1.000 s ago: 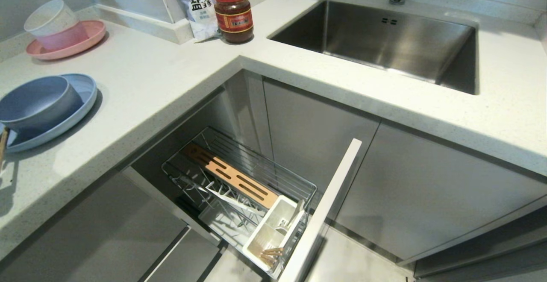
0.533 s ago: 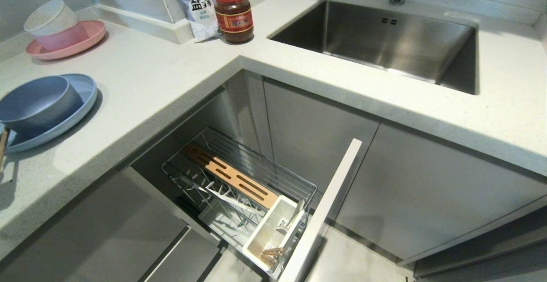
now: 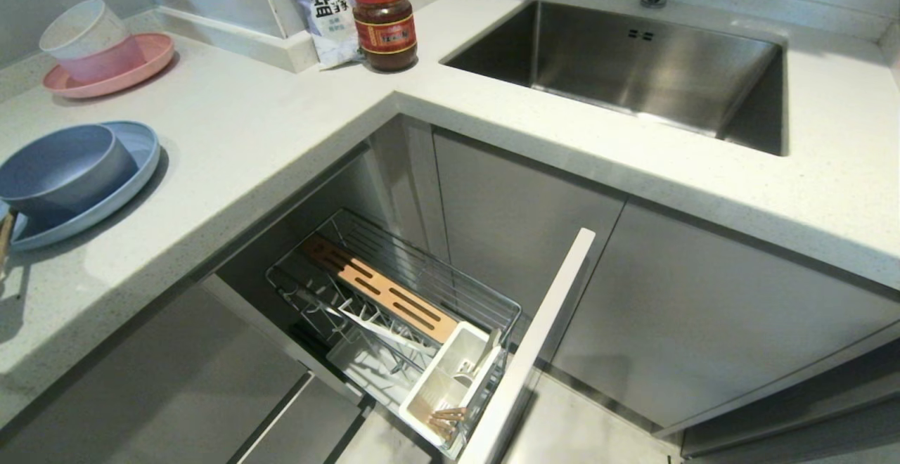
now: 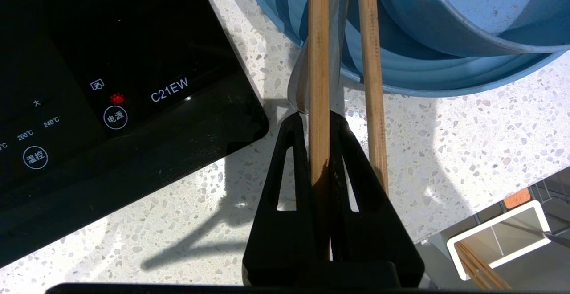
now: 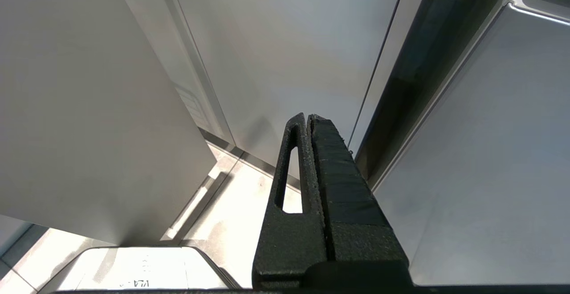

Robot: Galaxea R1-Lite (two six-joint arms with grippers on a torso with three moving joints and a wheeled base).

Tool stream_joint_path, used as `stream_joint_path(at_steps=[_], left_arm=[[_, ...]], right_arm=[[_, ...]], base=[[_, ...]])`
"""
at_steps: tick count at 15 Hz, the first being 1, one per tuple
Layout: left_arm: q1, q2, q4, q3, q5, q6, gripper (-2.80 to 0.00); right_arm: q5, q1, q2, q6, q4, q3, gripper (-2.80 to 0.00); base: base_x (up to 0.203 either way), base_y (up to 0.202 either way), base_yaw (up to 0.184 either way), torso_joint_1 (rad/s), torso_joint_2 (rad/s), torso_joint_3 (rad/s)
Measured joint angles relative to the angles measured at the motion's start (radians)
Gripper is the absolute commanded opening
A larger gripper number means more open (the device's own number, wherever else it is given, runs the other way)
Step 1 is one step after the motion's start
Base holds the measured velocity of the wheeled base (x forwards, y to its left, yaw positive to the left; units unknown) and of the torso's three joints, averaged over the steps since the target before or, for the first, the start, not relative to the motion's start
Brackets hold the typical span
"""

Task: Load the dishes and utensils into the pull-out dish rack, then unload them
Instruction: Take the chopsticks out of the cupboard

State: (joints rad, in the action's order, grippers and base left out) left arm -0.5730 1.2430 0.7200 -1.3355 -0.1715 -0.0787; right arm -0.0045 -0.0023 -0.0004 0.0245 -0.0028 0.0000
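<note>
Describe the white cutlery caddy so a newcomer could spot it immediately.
Below the pale speckled stone countertop, a chrome wire pull-out dish rack stands open. The white plastic cutlery caddy sits at its front end, against the flat grey front panel. It is the only solid white box there, with wooden chopsticks inside.

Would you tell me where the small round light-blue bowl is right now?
The small round light-blue bowl sits on the wide shallow light-blue plate at the head view's left edge, on the speckled countertop.

Blue bowl [image 3: 60, 169] on blue plate [image 3: 133, 162]; chopsticks [image 4: 319, 84] probably clamped; rack [image 3: 394, 309] pulled out.
</note>
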Motion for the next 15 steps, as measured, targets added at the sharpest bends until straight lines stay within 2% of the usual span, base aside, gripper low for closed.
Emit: stream_joint_path(at_steps=[3, 4, 15], left_arm=[[0.0, 0.004, 0.0, 0.0, 0.0, 0.0, -2.8], [0.0, 0.005, 0.0, 0.0, -0.001, 0.0, 0.0], [-0.003, 0.006, -0.001, -0.015, 0.002, -0.004, 0.0]], right_arm=[[0.0, 0.0, 0.0, 0.0, 0.0, 0.0, -2.8], [0.0, 0.0, 0.0, 0.0, 0.0, 0.0, -2.8], [0.0, 0.0, 0.0, 0.0, 0.0, 0.0, -2.8]], base=[[0.0, 0.0, 0.0, 0.0, 0.0, 0.0], [0.0, 0.0, 0.0, 0.0, 0.0, 0.0], [0.0, 0.0, 0.0, 0.0, 0.0, 0.0]])
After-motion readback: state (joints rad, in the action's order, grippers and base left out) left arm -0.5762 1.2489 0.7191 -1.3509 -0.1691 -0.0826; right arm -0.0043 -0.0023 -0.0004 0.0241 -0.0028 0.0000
